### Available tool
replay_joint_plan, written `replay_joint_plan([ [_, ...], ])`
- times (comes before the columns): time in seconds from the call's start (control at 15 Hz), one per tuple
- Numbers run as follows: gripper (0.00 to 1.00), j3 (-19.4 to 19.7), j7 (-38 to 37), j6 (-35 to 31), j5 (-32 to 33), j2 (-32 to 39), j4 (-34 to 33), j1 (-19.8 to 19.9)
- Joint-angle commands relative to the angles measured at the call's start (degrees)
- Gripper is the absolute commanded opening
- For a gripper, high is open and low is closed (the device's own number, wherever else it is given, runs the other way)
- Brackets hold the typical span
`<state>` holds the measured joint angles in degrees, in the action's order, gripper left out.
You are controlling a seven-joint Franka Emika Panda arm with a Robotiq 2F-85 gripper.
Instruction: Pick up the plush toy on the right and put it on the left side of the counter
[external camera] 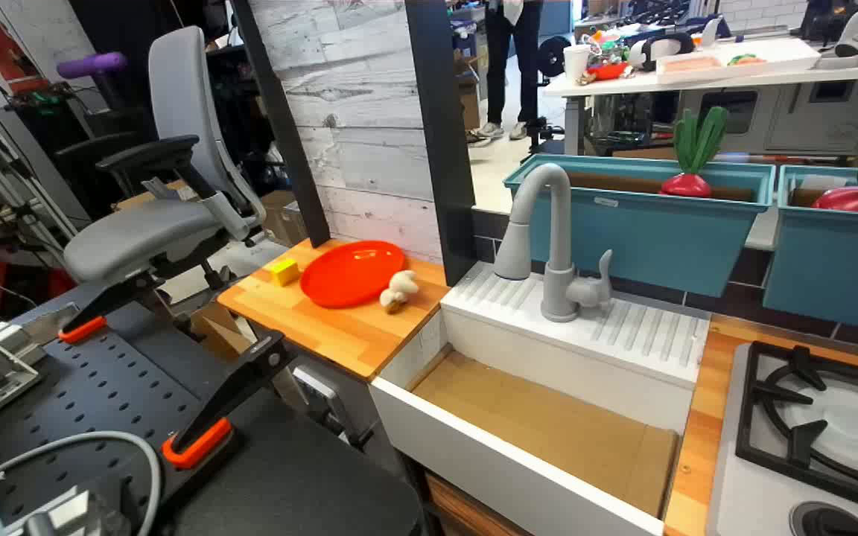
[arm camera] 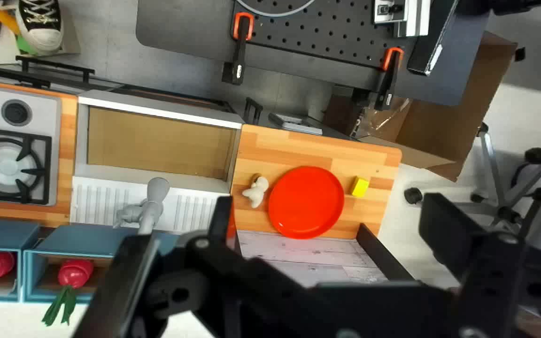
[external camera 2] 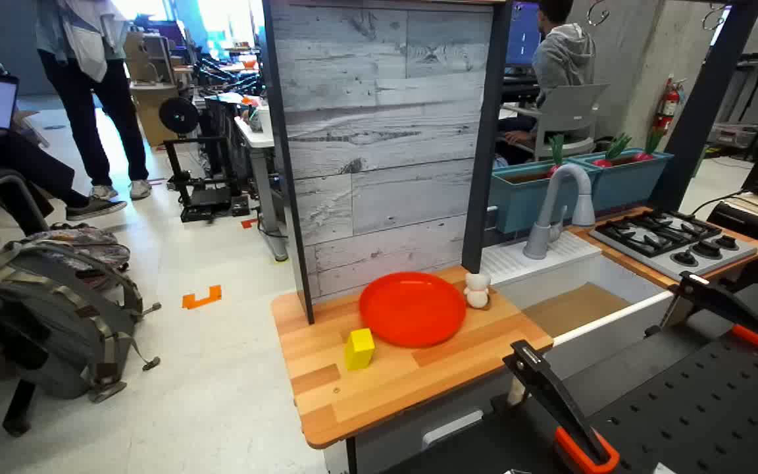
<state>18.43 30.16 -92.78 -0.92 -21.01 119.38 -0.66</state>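
Observation:
The plush toy is a small cream lump with a brown patch. It sits on the counter between the red plate and the sink; it shows in both exterior views [external camera: 401,286] [external camera 2: 477,289] and the wrist view [arm camera: 256,192]. The counter is a light wooden slab, seen in both exterior views [external camera: 325,333] [external camera 2: 399,398] and the wrist view [arm camera: 270,146]. My gripper [arm camera: 329,202] is open, its fingers wide apart with nothing between them. It is high above the counter. The arm and gripper do not show in either exterior view.
A red plate [external camera: 353,274] lies beside the toy, with a yellow block [external camera 2: 360,349] on its far side. A white sink [external camera: 548,424] with a grey faucet [external camera: 559,253] adjoins the counter. A whitewashed panel [external camera 2: 385,131] stands at the counter's back. Black clamps [external camera: 235,387] are near its front.

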Motion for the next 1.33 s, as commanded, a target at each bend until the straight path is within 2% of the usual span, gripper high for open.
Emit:
replay_joint_plan([
  [0.0,1.00,-1.6,0.6,0.1,-0.6,0.3,-0.1,2.0],
  [0.93,1.00,-1.6,0.6,0.1,-0.6,0.3,-0.1,2.0],
  [1.27,1.00,-3.5,-2.2,-7.0,-0.5,2.9,2.7,1.8],
])
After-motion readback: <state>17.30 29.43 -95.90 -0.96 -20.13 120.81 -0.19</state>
